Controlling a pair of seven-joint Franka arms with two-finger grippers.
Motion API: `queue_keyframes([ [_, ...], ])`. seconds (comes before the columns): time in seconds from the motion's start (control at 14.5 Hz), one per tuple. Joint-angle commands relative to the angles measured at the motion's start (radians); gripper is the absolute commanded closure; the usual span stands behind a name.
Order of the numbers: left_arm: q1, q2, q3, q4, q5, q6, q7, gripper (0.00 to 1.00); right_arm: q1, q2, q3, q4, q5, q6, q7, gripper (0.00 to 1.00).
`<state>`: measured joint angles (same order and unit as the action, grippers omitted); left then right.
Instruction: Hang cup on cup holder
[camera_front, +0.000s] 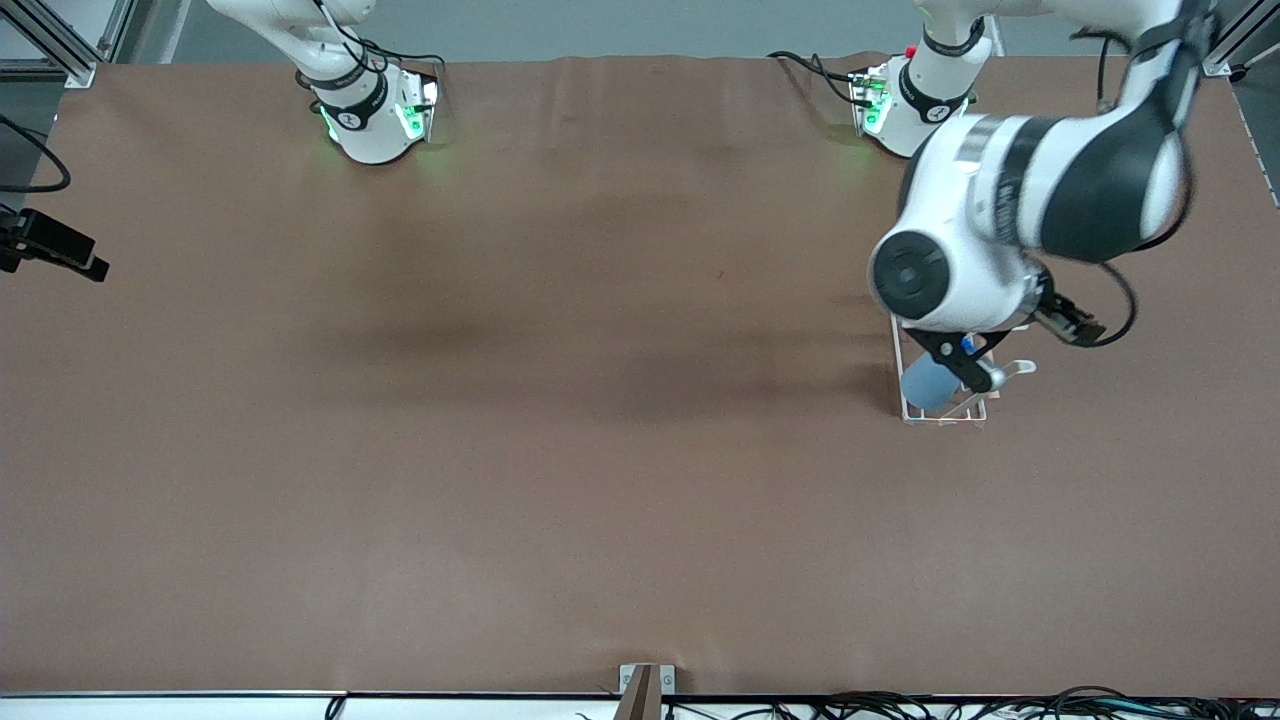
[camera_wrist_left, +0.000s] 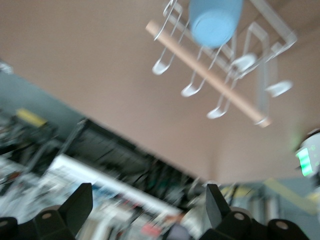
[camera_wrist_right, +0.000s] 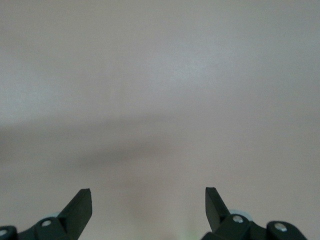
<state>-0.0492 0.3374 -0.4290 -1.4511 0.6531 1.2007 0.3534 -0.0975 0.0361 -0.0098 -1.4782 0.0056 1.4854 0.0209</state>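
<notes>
- The left gripper (camera_front: 975, 362) hung over the cup holder (camera_front: 940, 415), its fingers (camera_wrist_left: 80, 205) spread wide apart and holding nothing.
- The cup (camera_front: 930, 384) sat on the cup holder just beneath that gripper, hung on one of the white wire prongs at the rack's end, clear of both fingers.
- In the left wrist view the cup (camera_wrist_left: 215, 22) showed its round bottom toward the gripper, beside the wooden rod (camera_wrist_left: 207, 75) that runs along the rack's (camera_wrist_left: 280, 30) top; the other looped prongs (camera_wrist_left: 192, 89) were bare.
- The rack stood on the brown table (camera_front: 560, 450) toward the left arm's end.
- The right gripper (camera_wrist_right: 148, 205) waited with its fingers likewise spread apart and empty, only bare tabletop (camera_wrist_right: 160, 100) below it.
</notes>
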Motion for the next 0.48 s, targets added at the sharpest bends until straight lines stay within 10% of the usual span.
queue_keyframes([
  [0.0,-0.012,-0.144,0.127,-0.026,-0.168,0.114,-0.025,0.0,-0.019,-0.024,0.021,-0.02,-0.004,0.013,0.014,0.0],
  [0.21,-0.015,-0.246,0.286,-0.026,-0.479,0.219,-0.138,0.0,-0.016,-0.024,0.021,-0.013,-0.007,0.016,0.014,0.0],
  [0.41,-0.021,-0.31,0.302,-0.025,-0.562,0.258,-0.313,0.0,-0.013,-0.024,0.024,-0.011,-0.009,0.021,0.014,0.0],
])
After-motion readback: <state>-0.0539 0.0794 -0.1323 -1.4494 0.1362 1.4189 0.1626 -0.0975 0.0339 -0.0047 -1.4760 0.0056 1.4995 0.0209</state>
